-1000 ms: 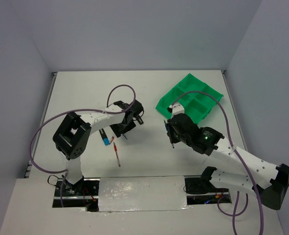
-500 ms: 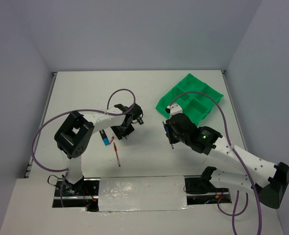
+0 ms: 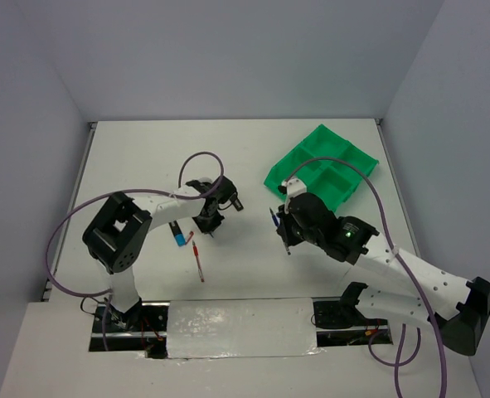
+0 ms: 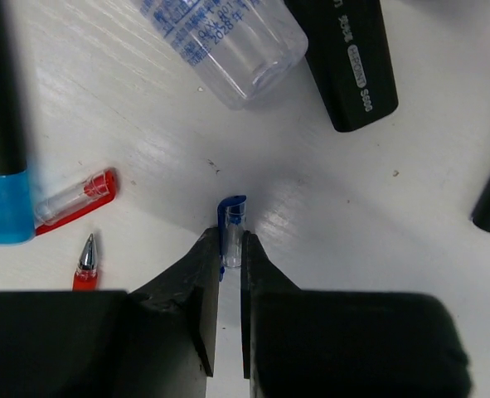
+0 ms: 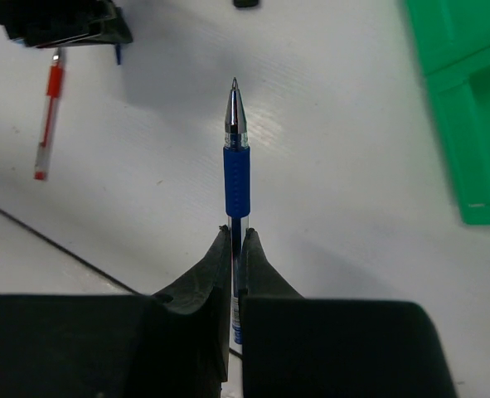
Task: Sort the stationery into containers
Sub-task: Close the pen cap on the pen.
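Observation:
My left gripper (image 4: 228, 240) is shut on a small clear pen cap with a blue clip (image 4: 232, 217) that rests on the table. Around it lie a clear-blue tube (image 4: 228, 37), a black highlighter (image 4: 350, 62), a blue-ended highlighter (image 4: 2, 178), a red cap (image 4: 75, 199) and the tip of a red pen (image 4: 85, 265). My right gripper (image 5: 237, 236) is shut on a blue pen (image 5: 236, 166), held above the table with its tip pointing away. The green tray (image 3: 323, 170) stands at the back right, beyond the right gripper (image 3: 284, 239).
The red pen (image 3: 199, 267) lies near the table's front, left of centre. A purple cable loops over each arm. The green tray's corner (image 5: 468, 124) shows at the right of the right wrist view. Grey walls bound the table on three sides.
My left jaws have closed from wide open onto the blue pen cap. The right arm has shifted slightly left, still holding the blue pen.

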`<state>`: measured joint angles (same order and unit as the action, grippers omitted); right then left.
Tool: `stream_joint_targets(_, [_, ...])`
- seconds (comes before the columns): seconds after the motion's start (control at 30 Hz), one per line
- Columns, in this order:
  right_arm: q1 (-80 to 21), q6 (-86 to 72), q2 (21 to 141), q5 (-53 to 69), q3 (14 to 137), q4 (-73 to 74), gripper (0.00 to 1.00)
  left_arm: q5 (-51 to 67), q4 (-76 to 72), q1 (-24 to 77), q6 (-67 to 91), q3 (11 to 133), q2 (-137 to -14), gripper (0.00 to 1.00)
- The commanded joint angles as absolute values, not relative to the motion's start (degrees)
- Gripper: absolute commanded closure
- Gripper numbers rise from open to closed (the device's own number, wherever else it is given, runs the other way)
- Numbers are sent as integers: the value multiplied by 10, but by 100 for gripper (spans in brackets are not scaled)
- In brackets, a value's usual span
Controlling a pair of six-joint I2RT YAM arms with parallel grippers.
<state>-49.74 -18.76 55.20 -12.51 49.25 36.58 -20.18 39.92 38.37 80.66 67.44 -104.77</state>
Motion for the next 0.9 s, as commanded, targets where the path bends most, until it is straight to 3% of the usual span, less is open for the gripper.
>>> stream_joint_targets(0.0, [-502,-178,520,-49,471,302,100,-177,353,381,781,627,-1048,100])
stream_joint_targets(0.4, [-504,-291,527,170,297,-43,100,-193,187,401,649,498,-739,100])
stream_joint_targets(0.63, [-598,-371,547,82,243,-234,100,-138,68,422,597,440,-559,100])
stream_joint_targets(0.87, [-635,-378,583,-17,286,-230,100,-78,5,440,566,416,-483,100])
